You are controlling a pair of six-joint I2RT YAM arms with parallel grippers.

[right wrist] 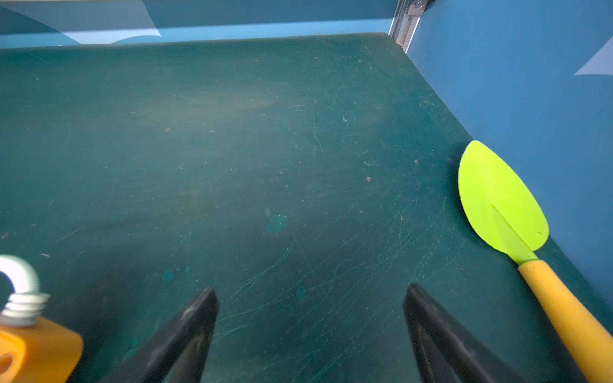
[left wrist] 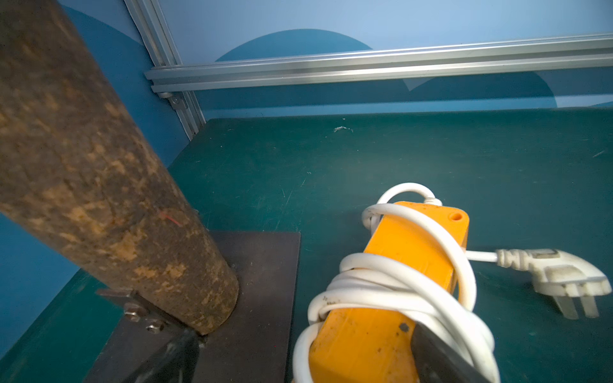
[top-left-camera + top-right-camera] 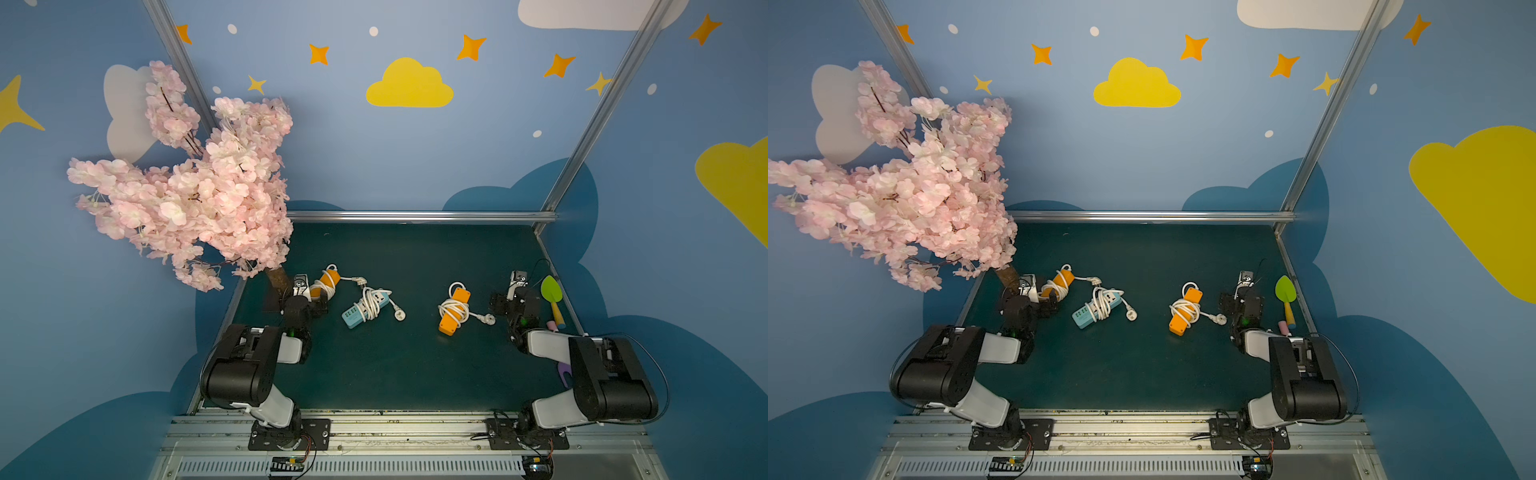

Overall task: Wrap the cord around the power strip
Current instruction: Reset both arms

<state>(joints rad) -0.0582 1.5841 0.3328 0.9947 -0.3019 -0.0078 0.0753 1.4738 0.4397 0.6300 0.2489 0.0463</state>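
- I see my left fingers [image 2: 434, 354] spread wide, straddling the near end of the orange power strip [image 2: 408, 252], its white cord [image 2: 381, 285] coiled round it, beside the tree trunk [image 2: 99, 165].
- My right fingers [image 1: 192, 328] spread wide over the tabletop [image 1: 265, 149], between a second orange strip [image 3: 454, 311] and a green trowel [image 1: 501, 199].

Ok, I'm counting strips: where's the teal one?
In both top views the teal power strip lies left of the middle of the table, between the left orange strip and the right orange strip, nearer the left one.

Power strips [image 3: 352, 318] on table [image 3: 415, 365], between tree [image 3: 187, 199] and trowel [image 3: 551, 289].
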